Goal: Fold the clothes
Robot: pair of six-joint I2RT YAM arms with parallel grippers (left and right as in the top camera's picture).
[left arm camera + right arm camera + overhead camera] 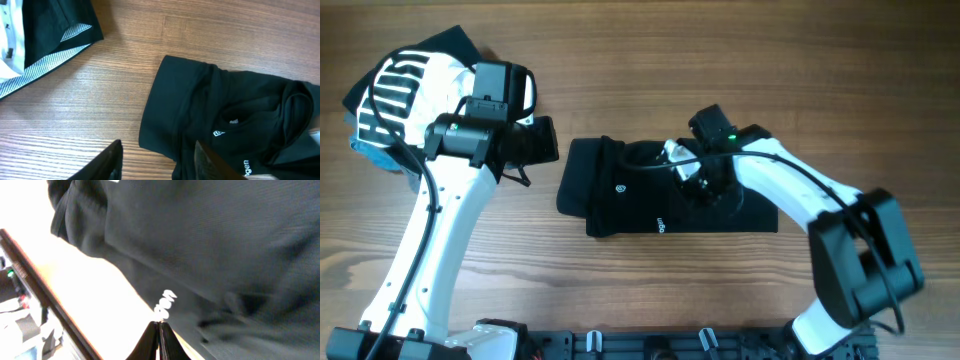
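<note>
The right pincer point(160, 332) is clenched tip to tip over the T-shirt point(630, 205), though I cannot tell whether it holds cloth, and the left pincer point(157, 157) hangs released at the shirt's left edge. The shirt lies mid-table point(620, 80), already folded to a long strip and rumpled towards its left end and under the right pincer, so I judge a last fold or smoothing is left. Count: one black T-shirt, two pincers, and a pile of several garments well apart at the far-left corner.
</note>
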